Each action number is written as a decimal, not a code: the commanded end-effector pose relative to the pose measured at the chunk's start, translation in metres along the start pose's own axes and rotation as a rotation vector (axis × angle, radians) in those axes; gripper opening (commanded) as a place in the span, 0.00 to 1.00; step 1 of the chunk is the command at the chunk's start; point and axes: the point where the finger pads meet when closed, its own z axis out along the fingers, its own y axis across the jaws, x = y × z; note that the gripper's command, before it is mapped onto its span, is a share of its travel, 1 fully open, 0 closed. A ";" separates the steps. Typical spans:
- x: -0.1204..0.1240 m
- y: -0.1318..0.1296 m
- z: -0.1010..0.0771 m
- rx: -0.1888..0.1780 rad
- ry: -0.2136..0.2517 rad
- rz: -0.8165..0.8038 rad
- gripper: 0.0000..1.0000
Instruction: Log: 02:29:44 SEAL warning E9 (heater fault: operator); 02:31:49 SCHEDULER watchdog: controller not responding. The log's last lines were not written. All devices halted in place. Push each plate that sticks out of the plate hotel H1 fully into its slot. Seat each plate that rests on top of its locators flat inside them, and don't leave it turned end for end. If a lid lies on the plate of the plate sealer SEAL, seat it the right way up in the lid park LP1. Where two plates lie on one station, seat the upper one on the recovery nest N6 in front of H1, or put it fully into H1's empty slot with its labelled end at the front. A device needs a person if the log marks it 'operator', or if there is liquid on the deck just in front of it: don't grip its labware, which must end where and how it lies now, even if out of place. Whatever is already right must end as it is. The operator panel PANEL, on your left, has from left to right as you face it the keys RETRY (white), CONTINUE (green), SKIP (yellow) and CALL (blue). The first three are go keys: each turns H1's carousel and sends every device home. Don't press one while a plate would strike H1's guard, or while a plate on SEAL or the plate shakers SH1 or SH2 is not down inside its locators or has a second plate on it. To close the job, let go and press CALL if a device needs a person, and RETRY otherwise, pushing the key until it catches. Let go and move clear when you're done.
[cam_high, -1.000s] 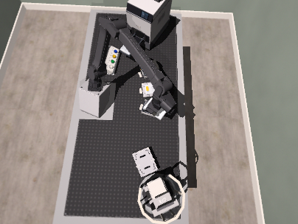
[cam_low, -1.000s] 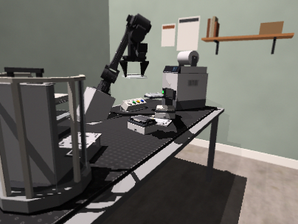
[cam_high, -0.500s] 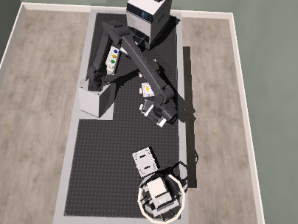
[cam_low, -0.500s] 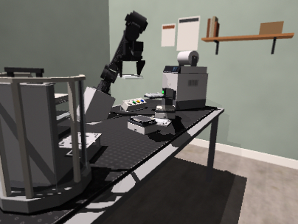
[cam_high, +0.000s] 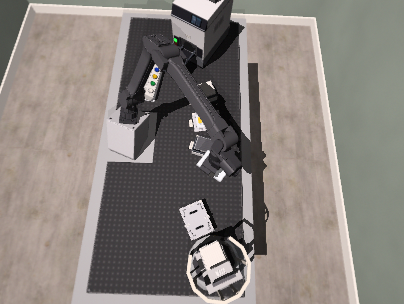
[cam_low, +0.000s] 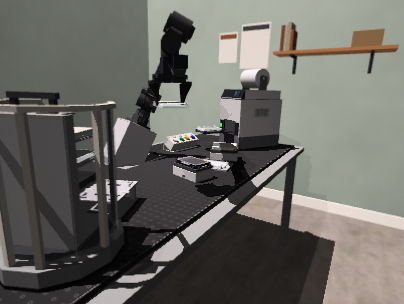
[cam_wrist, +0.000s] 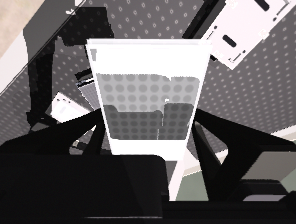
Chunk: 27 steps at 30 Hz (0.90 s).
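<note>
My gripper (cam_high: 212, 167) is high above the right side of the deck, and its fingers are shut on a flat clear plate with a white rim (cam_wrist: 150, 100). In the exterior view the plate (cam_low: 172, 104) hangs level between the fingers (cam_low: 172, 95), far above the table. The recovery nest N6 (cam_high: 196, 218) is a white block with locators in front of the plate hotel H1 (cam_high: 217, 267). It also shows in the wrist view (cam_wrist: 250, 30) at the top right, ahead of the plate. A station with a dark plate (cam_low: 191, 165) stands below and behind the gripper.
The sealer SEAL (cam_high: 200, 25) stands at the far end of the deck. The panel PANEL (cam_high: 154, 80) with coloured keys lies next to the arm's grey base (cam_high: 130, 132). A white station with a yellow patch (cam_high: 198, 120) sits under the arm. H1's guard posts (cam_low: 50, 190) rise in the foreground.
</note>
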 end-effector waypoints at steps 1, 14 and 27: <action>-0.016 -0.018 -0.018 0.005 -0.034 0.069 0.84; -0.027 -0.058 -0.018 0.002 -0.034 0.343 0.84; -0.037 -0.094 -0.018 0.003 -0.034 0.321 0.84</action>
